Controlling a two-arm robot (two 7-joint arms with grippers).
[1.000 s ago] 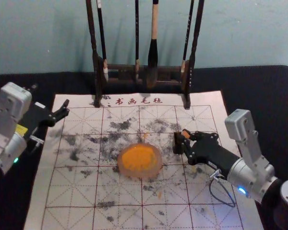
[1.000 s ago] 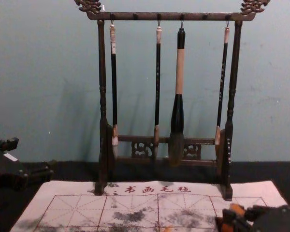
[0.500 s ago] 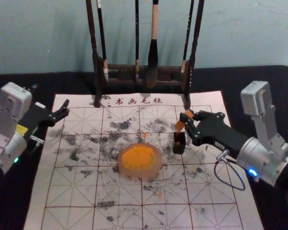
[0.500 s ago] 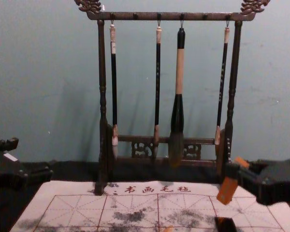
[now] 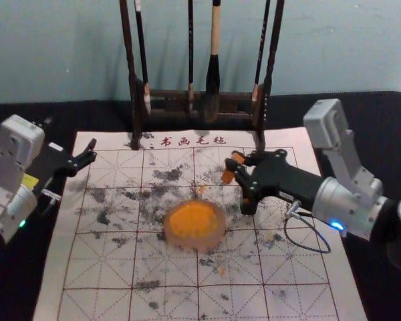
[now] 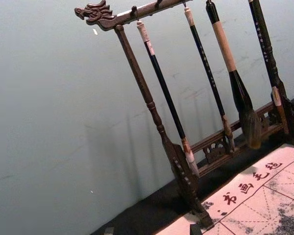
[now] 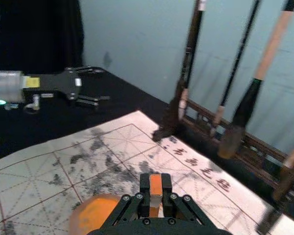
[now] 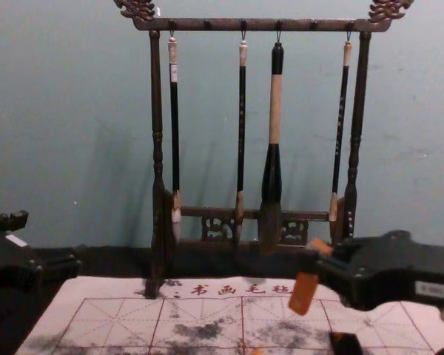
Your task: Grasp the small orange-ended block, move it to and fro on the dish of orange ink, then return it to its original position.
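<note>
Blue wall (image 5: 334,53) behind, calligraphy mat (image 5: 97,274) below: block held up.
Right pincer (image 7: 156,190) pinches the orange-ended block (image 5: 228,176) shut-tight above the mat, near the ink dish (image 5: 215,239), probably for dipping. Left pincer (image 5: 92,151) is parked, wide open, at the mat's left edge.

The head view looks down over the white gridded mat (image 5: 100,267); the lower chest view faces the dark wooden brush rack (image 8: 222,25), nearer and nearly level; 2 tilted wrist views look in from either side; all 4 share rack and mat
</note>
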